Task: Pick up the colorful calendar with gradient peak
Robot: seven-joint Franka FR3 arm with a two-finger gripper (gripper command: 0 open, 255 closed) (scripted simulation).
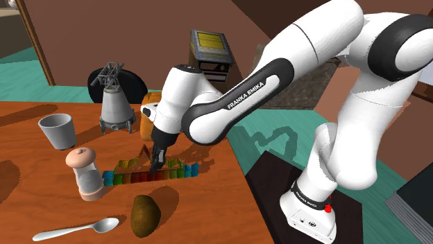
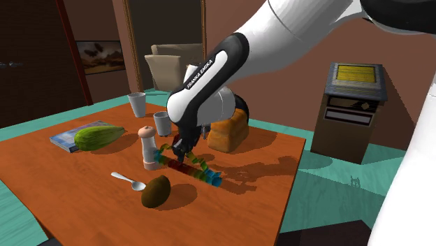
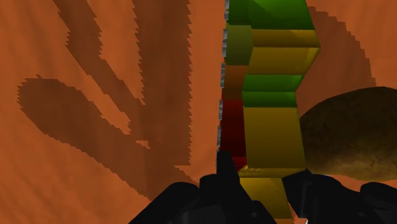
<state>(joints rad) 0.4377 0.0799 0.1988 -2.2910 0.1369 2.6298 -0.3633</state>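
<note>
Gripper sits down over the rainbow calendar, mid table twd the edge by the stand, can't tell if clamped yet; I'd get grip firm & centred, then lift straight up, no tilt.

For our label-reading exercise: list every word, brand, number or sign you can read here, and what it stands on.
"FRANKA EMIKA": along the white arm.
Band on its base: lettering too small to read.
Panels on the cabinet: too blurred to read.
On the calendar: no readable numbers.
</note>
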